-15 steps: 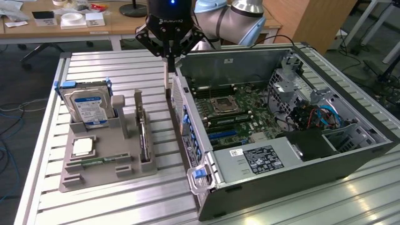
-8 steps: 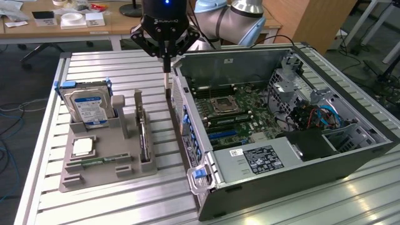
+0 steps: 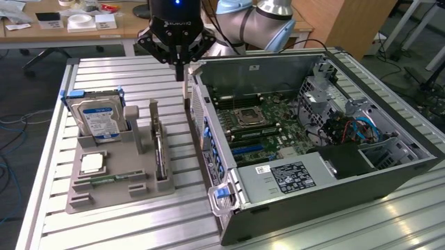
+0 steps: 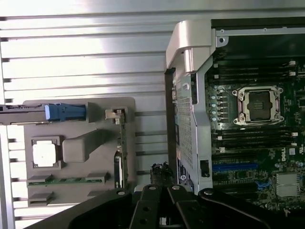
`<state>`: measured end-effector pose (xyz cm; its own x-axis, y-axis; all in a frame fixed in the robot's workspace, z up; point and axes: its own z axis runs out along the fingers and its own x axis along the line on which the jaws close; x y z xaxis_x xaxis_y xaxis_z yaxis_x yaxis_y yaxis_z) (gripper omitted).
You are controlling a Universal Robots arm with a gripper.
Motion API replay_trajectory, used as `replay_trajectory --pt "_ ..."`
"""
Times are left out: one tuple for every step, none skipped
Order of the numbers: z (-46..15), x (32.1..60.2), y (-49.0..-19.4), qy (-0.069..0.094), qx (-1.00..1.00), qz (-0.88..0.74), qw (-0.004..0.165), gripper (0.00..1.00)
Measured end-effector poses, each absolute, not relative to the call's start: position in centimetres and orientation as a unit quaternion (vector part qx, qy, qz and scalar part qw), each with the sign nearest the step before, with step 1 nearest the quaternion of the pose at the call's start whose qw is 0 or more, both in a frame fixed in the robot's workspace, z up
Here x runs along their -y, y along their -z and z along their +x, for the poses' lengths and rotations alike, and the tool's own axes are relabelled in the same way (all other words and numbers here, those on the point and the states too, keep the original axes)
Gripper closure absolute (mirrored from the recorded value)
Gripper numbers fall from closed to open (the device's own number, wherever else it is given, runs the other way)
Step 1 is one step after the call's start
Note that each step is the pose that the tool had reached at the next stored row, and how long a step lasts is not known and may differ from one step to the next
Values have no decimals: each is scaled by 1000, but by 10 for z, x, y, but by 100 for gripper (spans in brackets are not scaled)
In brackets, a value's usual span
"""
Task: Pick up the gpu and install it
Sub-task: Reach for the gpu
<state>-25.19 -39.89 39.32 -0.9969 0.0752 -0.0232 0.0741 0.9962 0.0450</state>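
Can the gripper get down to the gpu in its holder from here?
Probably yes. The gpu stands on edge in the gray holder with its top edge uncovered; the hard drive and the case wall sit clear to either side. The gripper is shut, though.

- Silver hard drive [image 3: 99,119] with blue-white label stood upright at one end of the grey holder [image 3: 128,156].
- Processor chip [image 3: 91,164] lay flat in a holder recess.
- Narrow green memory stick [image 3: 104,180] lay just beside the chip.
- Holder rested on the slatted metal tabletop [image 3: 125,229].
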Motion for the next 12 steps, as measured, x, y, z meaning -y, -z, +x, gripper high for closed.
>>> replay_trajectory --pt "-253 399 -393 -22 -999 37 12 89" --pt "-255 399 -393 -22 -999 37 12 89" --pt "-257 399 -393 -22 -999 37 12 89" --pt "-258 399 -393 -22 -999 37 12 89" --pt "-260 399 -393 -22 -999 37 12 89" --pt "-262 399 -393 -22 -999 37 13 89" --pt "-263 399 -393 -22 -999 37 13 89" --pt "-265 399 -393 -22 -999 37 12 89" --pt "-266 399 -393 -22 -999 37 13 89" --pt "-267 399 -393 -22 -999 37 12 89" --pt "-269 399 -393 -22 -999 37 13 89" --pt "-270 399 -393 -22 -999 37 13 89"
